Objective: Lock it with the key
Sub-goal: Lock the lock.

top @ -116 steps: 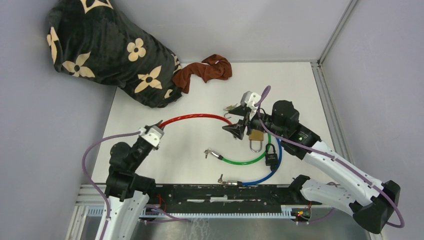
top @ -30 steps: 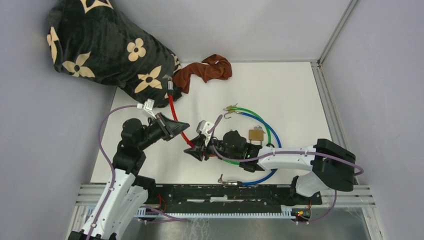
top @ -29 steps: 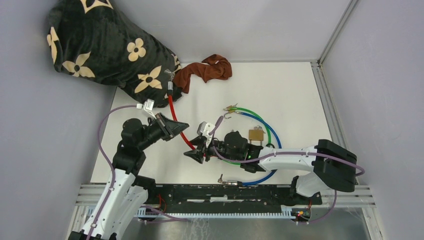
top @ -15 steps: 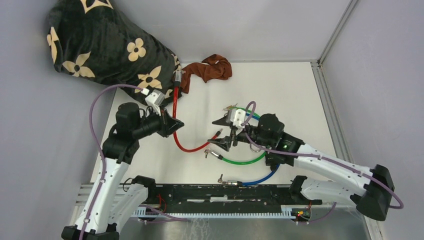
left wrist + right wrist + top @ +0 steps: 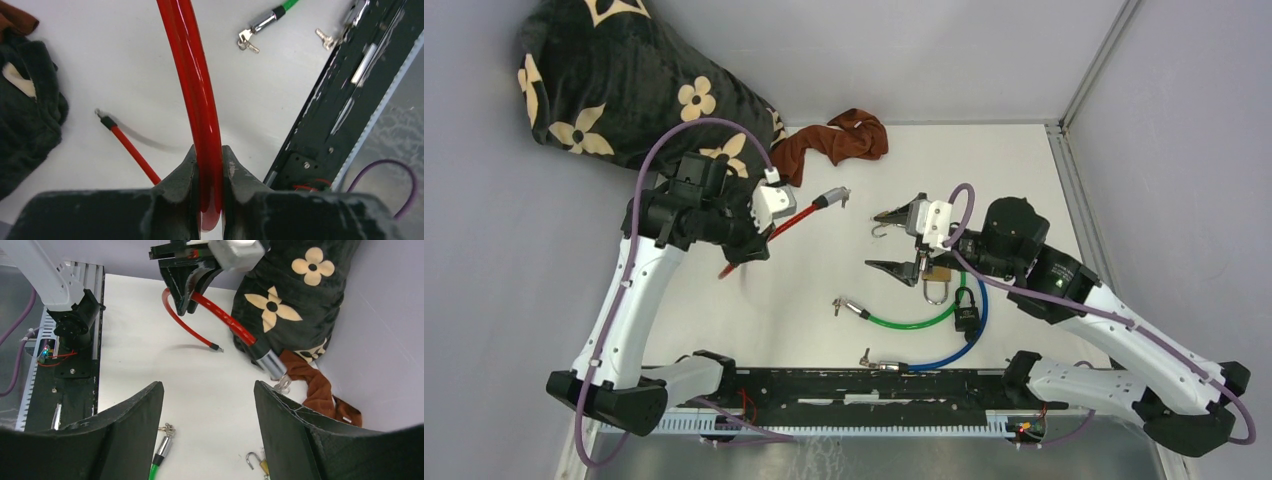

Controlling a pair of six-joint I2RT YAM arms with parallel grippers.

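Keys (image 5: 865, 356) lie closest to me, at the loose end of the blue cable (image 5: 944, 354), just beyond the black rail (image 5: 824, 385) along the near edge of the desk (image 5: 1014, 180). A little farther out, the green cable (image 5: 914, 323) curves across the desk, with another small bunch of keys (image 5: 247, 41) at its left end. Both cables run to the right, where a black padlock (image 5: 967, 314) sits against them; I cannot tell whether it is threaded on. Just beyond it the brass padlock (image 5: 937, 272) lies flat on the desk, shackle toward me.

The right jaws stand wide apart with nothing between them, just left of the brass padlock. On the right wrist view I see both fingers (image 5: 295, 440) spread, with bare desk in the gap.

Over on the left, the left arm (image 5: 639, 290) is raised, and its jaws are clamped on the red cable (image 5: 200, 100) partway along its length. The cable's thin end (image 5: 724, 271) dips toward the desk; I cannot tell whether it touches. Its metal-capped end (image 5: 824, 200) juts out to the right, with something small and metallic at the tip.

Farthest away, a brown cloth (image 5: 834, 140) lies at the back of the desk. It touches a black flowered blanket (image 5: 614, 90) heaped in the far left corner.
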